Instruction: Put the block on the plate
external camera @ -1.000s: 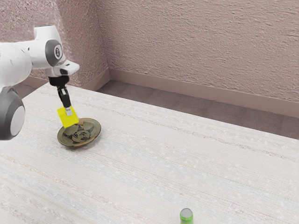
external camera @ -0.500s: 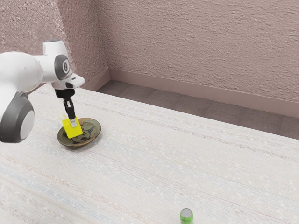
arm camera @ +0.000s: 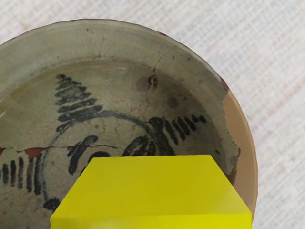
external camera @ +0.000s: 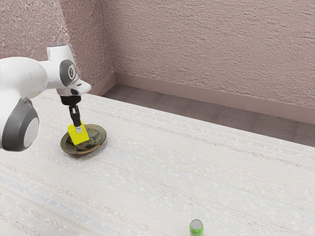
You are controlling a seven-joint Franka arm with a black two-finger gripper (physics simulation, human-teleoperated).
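A yellow, blocky block point(external camera: 79, 139) sits low inside the outline of a round, grey-green ceramic plate point(external camera: 101, 139), with my gripper point(external camera: 78, 130) shut on it. The fingers stand apart by the block's thickness, one pale fingertip point(external camera: 78, 129) lying against the side that faces the exterior camera. The block looks tilted in line with the gripper; I cannot tell whether its underside bears on the plate.

In the wrist view the block is just under my hand, its flat top and one sloping side bright yellow, covering part of the plate's dark painted pattern. A thin crack crosses the plate, and a plain tan patch point(arm camera: 242, 138) takes up part of its rim.

The plate rests on a whitish worktop point(external camera: 172, 172) with faint streaks, toward the exterior view's left and nearer the worktop's far edge. My white and grey arm point(external camera: 22, 76) reaches in from that side. Well apart from the plate, at the exterior view's lower edge, stands a green can with a grey top point(external camera: 196, 226). Past the worktop's far edge are a dark brownish floor point(external camera: 172, 108) and a rough pinkish wall point(external camera: 206, 44).
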